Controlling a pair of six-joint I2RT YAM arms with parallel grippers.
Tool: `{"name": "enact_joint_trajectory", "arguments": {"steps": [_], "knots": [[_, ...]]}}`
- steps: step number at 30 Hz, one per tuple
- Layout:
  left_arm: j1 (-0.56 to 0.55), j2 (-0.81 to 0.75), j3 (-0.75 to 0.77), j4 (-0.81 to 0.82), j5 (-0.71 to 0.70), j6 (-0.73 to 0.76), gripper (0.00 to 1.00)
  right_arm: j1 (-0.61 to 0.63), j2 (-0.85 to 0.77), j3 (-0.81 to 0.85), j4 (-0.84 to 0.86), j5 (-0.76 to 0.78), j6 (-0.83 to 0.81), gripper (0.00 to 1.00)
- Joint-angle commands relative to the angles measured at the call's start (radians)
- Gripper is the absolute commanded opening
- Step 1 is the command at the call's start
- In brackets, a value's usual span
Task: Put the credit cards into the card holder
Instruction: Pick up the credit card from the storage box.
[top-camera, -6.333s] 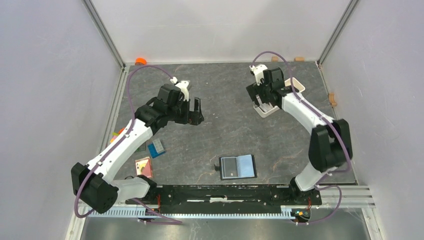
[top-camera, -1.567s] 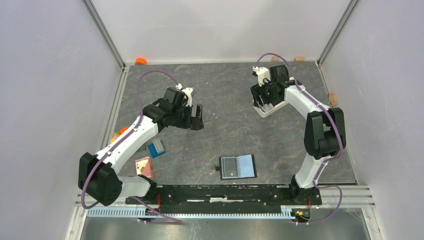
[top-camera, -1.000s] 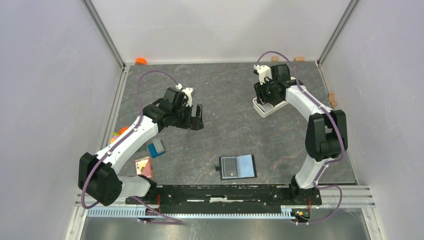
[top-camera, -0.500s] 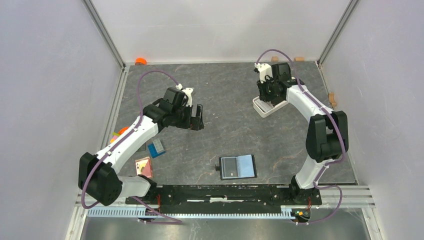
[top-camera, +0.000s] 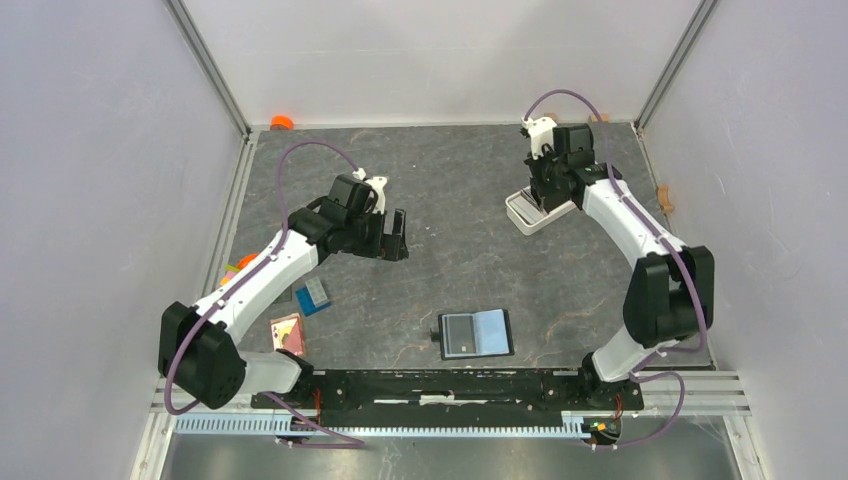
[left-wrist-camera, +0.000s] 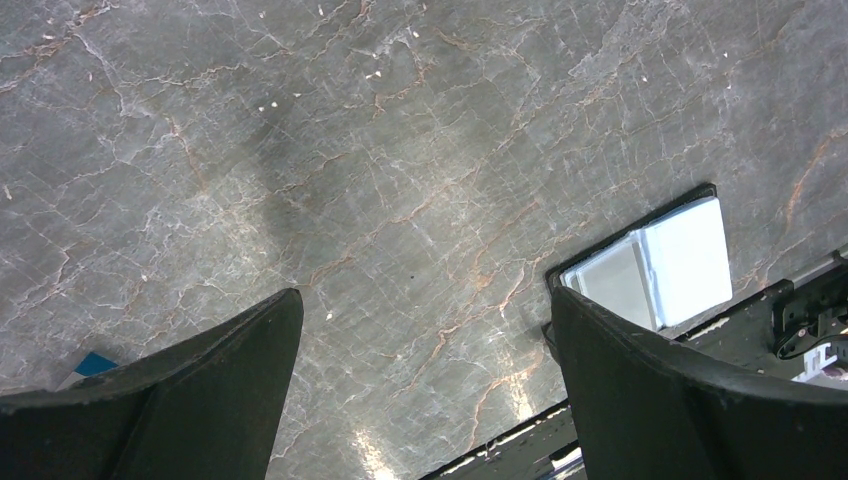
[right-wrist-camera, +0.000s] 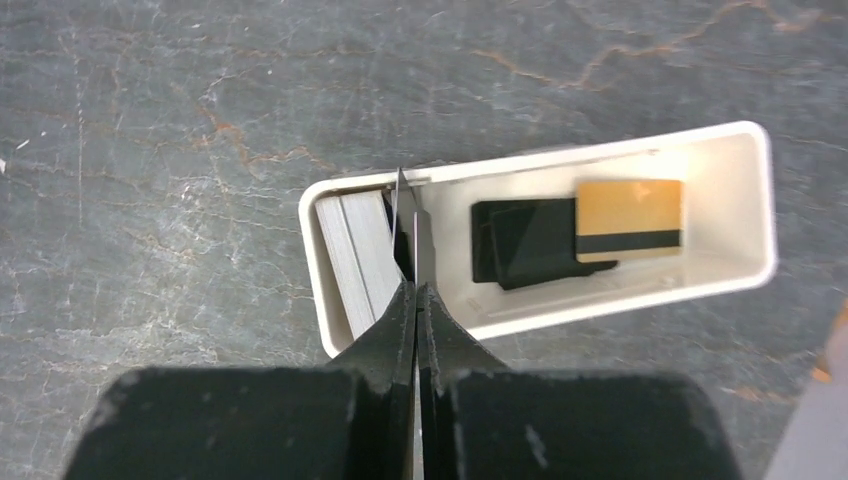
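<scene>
The card holder (top-camera: 461, 335) lies open near the front middle of the table, with a light blue card (top-camera: 493, 330) on its right half. More credit cards lie in a white tray (right-wrist-camera: 735, 215): a pale stack (right-wrist-camera: 355, 255), black ones (right-wrist-camera: 525, 245) and a tan-orange one (right-wrist-camera: 628, 218). My right gripper (right-wrist-camera: 413, 287) is over the tray's left end, shut on a thin card (right-wrist-camera: 404, 215) that I see edge-on. In the top view this gripper (top-camera: 546, 196) hangs over the tray (top-camera: 521, 214). Left of centre, my left gripper (top-camera: 393, 233) hovers open and empty. Its wrist view shows the card holder (left-wrist-camera: 650, 265) beside the right finger.
A blue ridged block (top-camera: 313, 295) and a pink rectangle (top-camera: 286, 331) lie near the left arm. An orange piece (top-camera: 281, 122) sits at the back left corner. Small wooden blocks (top-camera: 664, 197) lie by the right wall.
My right gripper has closed on a card in the tray, and its wrist has shifted right and towards the back. The left arm has moved down.
</scene>
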Motion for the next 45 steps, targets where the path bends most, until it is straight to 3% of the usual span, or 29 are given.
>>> {"name": "enact_joint_trajectory", "arguments": {"steps": [1,10,18,26,33,40,43,45], "knots": [[0.007,-0.002,0.002,0.000,0.029,0.053,1.00,0.006,-0.108,-0.056,0.112,0.126,0.015,0.00],[0.007,-0.038,-0.005,0.018,0.056,0.064,1.00,0.028,-0.304,-0.152,0.256,0.127,0.014,0.00],[0.004,-0.165,-0.066,0.143,0.248,0.097,0.96,0.075,-0.416,-0.099,0.096,-0.181,0.115,0.00],[-0.034,-0.227,-0.129,0.284,0.544,0.104,0.96,0.246,-0.497,-0.254,0.089,-0.553,0.235,0.00],[-0.113,-0.200,-0.133,0.284,0.562,0.123,0.96,0.356,-0.522,-0.415,0.302,-0.828,0.421,0.00],[-0.157,-0.164,-0.124,0.258,0.556,0.137,0.96,0.378,-0.529,-0.450,0.392,-0.921,0.474,0.00],[-0.178,-0.151,-0.121,0.257,0.613,0.140,0.90,0.378,-0.522,-0.443,0.398,-0.931,0.476,0.00],[-0.193,-0.136,-0.116,0.258,0.654,0.139,0.72,0.378,-0.515,-0.439,0.401,-0.934,0.473,0.00]]}}
